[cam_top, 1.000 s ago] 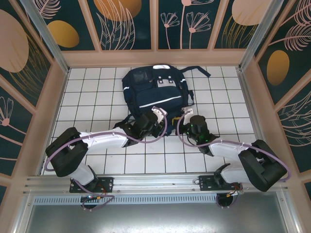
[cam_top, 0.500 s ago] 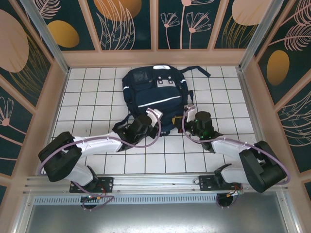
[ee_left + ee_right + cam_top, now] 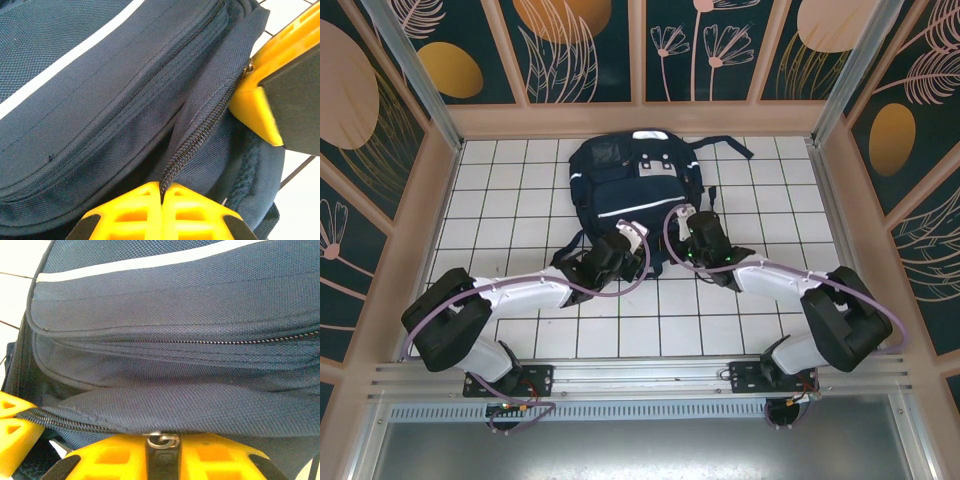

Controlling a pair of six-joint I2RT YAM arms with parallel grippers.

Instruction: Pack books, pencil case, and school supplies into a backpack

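Down at the near edge of the backpack (image 3: 635, 185), the left end effector (image 3: 161, 192) is clamped tight, its fingers pressed together on the fabric right at the zipper (image 3: 200, 134). Just beside it, the right end effector (image 3: 161, 457) stands narrow, with the metal zipper pull (image 3: 161, 441) sitting in its gap. Gripped or not, can't tell. Beyond them the navy backpack lies flat, front pockets up, mid-surface (image 3: 510, 190), with its top toward the far wall.

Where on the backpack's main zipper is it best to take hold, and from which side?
Pinch the metal pull ring at the near edge of the backpack, coming from the near side: it juts out from the zipper line toward that side.
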